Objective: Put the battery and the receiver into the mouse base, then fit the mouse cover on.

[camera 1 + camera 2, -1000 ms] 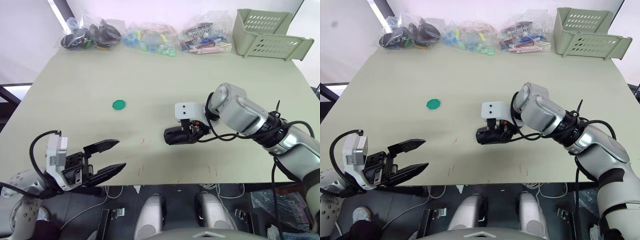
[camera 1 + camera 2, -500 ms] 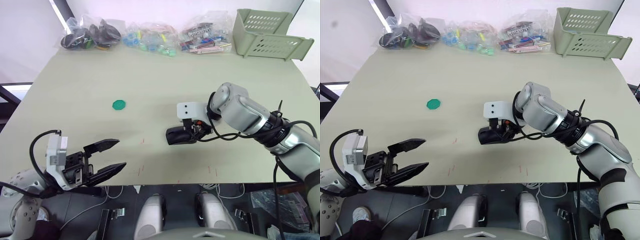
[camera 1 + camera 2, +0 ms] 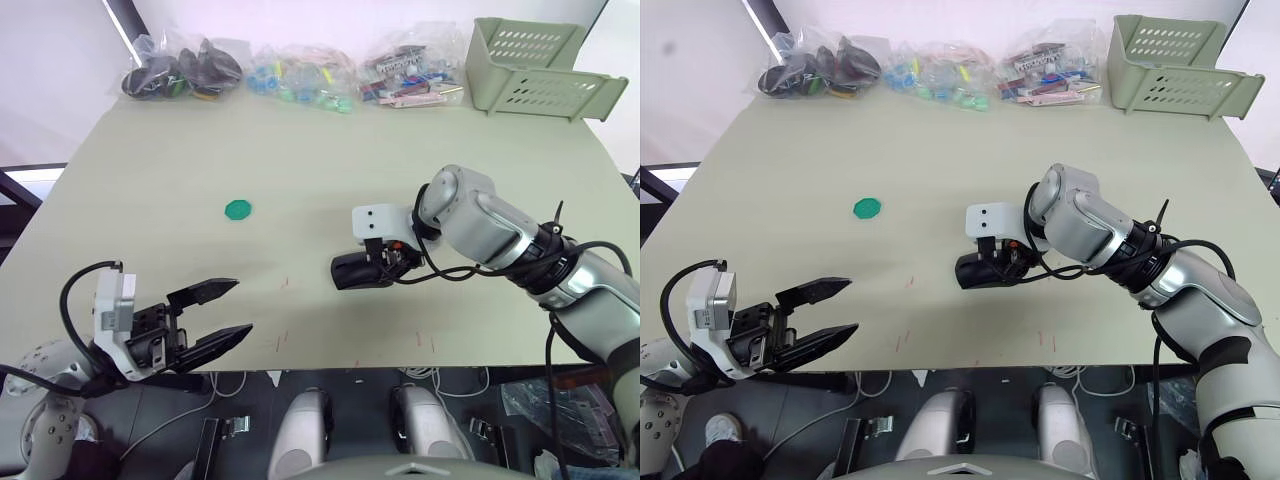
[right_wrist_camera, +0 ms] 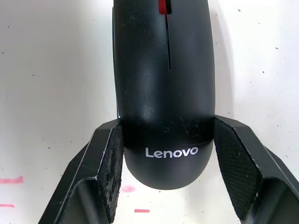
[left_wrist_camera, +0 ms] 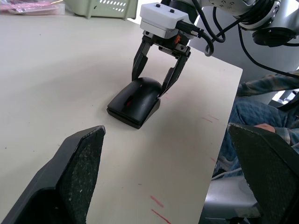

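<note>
The mouse cover (image 3: 362, 268), a smooth black shell with pale lettering (image 4: 171, 151), sits on top of the mouse base, whose lower rim (image 5: 134, 122) shows beneath it. The mouse lies on the table just right of centre. My right gripper (image 3: 385, 262) reaches down over the mouse's rear, and its fingers (image 4: 110, 158) press the cover from both sides. My left gripper (image 3: 240, 308) hovers open and empty at the table's front left edge, well away from the mouse. The battery and the receiver are hidden.
A flat green disc (image 3: 237, 209) lies left of the mouse. Clear bags of parts (image 3: 300, 75) line the far edge, with a pale green basket (image 3: 535, 68) at the far right corner. Small red marks (image 3: 283, 340) dot the table near its front edge.
The right gripper and the mouse have shifted a few pixels to the right. The left gripper has not moved.
</note>
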Tool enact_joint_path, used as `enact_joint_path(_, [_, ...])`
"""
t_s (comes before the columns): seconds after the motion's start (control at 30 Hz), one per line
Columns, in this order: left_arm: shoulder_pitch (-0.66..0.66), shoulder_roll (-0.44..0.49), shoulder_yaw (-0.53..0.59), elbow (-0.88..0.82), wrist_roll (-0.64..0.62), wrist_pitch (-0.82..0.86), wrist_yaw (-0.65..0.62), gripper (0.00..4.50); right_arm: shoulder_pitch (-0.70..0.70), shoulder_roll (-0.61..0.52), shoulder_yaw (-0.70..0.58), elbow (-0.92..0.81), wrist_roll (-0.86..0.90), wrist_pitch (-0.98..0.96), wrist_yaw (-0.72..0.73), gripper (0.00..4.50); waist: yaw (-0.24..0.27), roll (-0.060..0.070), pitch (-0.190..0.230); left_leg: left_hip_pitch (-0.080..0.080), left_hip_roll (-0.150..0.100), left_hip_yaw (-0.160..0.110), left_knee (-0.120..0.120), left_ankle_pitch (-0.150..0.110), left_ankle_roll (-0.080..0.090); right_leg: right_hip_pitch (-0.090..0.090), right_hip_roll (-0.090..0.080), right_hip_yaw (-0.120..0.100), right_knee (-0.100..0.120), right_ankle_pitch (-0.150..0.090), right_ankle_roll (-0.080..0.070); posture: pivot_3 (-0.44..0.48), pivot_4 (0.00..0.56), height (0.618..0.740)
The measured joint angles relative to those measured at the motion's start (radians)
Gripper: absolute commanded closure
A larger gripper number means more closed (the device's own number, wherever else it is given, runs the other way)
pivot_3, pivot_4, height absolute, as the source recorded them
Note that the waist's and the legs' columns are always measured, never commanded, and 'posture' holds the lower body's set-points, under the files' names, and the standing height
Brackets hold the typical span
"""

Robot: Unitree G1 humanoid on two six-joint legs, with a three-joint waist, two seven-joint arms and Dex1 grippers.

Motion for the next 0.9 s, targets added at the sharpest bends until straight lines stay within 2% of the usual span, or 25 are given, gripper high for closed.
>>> enact_joint_path(0.73, [0.0, -0.007, -0.006, 0.0, 0.0, -0.003, -0.001, 0.0, 0.0, 0.003, 0.0, 0.0, -0.002, -0.001, 0.003, 1.91, 0.0, 0.0, 0.0, 0.0, 0.0, 0.0, 0.0, 0.0, 0.0, 0.0, 0.0, 0.0, 0.0, 0.0, 0.0, 0.0, 0.15, 0.74])
enact_joint_path(0.83, [0.0, -0.007, -0.006, 0.0, 0.0, -0.003, -0.001, 0.0, 0.0, 0.003, -0.001, -0.002, -0.002, -0.001, 0.003, 0.87, 0.0, 0.0, 0.0, 0.0, 0.0, 0.0, 0.0, 0.0, 0.0, 0.0, 0.0, 0.0, 0.0, 0.0, 0.0, 0.0, 0.15, 0.74])
enact_joint_path(0.87, [-0.001, -0.007, -0.006, 0.0, 0.0, -0.003, -0.002, 0.0, 0.0, 0.003, -0.001, -0.001, -0.001, -0.001, 0.003, 0.29, 0.0, 0.0, 0.0, 0.0, 0.0, 0.0, 0.0, 0.0, 0.0, 0.0, 0.0, 0.0, 0.0, 0.0, 0.0, 0.0, 0.15, 0.74])
enact_joint_path(0.9, [-0.001, -0.007, -0.006, 0.0, 0.0, -0.003, -0.002, 0.0, 0.0, 0.003, -0.001, -0.001, -0.001, -0.001, 0.003, 0.12, 0.0, 0.0, 0.0, 0.0, 0.0, 0.0, 0.0, 0.0, 0.0, 0.0, 0.0, 0.0, 0.0, 0.0, 0.0, 0.0, 0.15, 0.74])
